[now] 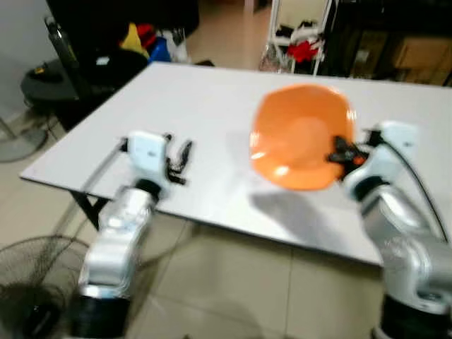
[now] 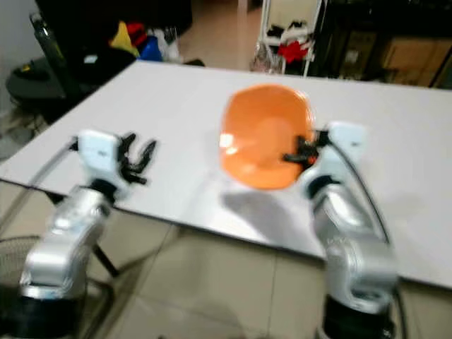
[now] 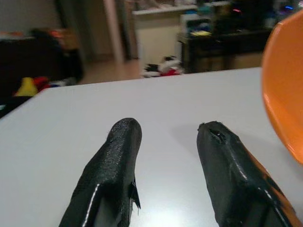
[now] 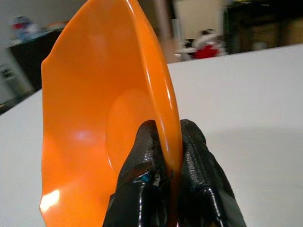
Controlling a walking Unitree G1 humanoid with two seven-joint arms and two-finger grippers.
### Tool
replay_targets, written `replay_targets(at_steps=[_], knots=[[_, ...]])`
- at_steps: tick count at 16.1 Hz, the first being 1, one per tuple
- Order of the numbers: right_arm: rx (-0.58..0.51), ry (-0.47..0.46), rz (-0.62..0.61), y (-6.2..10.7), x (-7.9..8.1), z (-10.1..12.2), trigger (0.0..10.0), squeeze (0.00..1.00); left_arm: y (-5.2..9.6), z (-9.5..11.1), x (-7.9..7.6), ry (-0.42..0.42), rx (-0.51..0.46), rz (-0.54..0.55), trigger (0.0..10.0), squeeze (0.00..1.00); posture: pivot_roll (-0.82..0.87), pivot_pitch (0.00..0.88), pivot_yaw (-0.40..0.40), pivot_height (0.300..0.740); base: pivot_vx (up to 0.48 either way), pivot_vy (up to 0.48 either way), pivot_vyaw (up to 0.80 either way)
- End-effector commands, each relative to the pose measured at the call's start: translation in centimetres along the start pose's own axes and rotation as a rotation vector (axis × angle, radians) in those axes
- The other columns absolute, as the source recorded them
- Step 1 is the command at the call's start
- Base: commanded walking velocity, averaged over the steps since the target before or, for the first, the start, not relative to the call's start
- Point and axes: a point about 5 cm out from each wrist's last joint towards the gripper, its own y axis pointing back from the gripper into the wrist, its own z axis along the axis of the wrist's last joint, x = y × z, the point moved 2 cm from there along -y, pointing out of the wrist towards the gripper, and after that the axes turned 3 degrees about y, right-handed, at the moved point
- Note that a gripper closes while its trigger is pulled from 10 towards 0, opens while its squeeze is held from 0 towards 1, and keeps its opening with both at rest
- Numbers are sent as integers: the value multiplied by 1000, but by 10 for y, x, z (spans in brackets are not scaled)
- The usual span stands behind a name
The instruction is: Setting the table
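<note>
White table (image 1: 212, 113) bare under right gripper (image 4: 165, 142) clamped on tilted orange bowl (image 1: 300, 134); left gripper (image 3: 165, 142) open, empty alongside.

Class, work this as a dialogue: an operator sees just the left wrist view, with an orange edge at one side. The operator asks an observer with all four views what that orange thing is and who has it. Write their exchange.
Operator: What's the orange thing?
Observer: A bowl, tilted on edge above the white table.
Operator: Is it resting there?
Observer: No, the right end effector pinches its rim, one finger inside, one outside.
Operator: Where is my end effector?
Observer: The left end effector is over the table's near edge, apart from the bowl, open and empty.
</note>
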Motion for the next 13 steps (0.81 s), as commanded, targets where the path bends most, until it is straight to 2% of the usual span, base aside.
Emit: replay_targets(at_steps=[1, 13], knots=[[-36, -9, 39, 0, 9, 9, 10000, 0, 0, 4, 9, -15, -5, 21, 10000, 0, 8, 0, 59, 727, 352, 0, 0], [-35, -9, 33, -1, 11, 7, 10000, 0, -2, 4, 9, -20, -9, 16, 10000, 0, 9, 0, 58, 727, 351, 0, 0]])
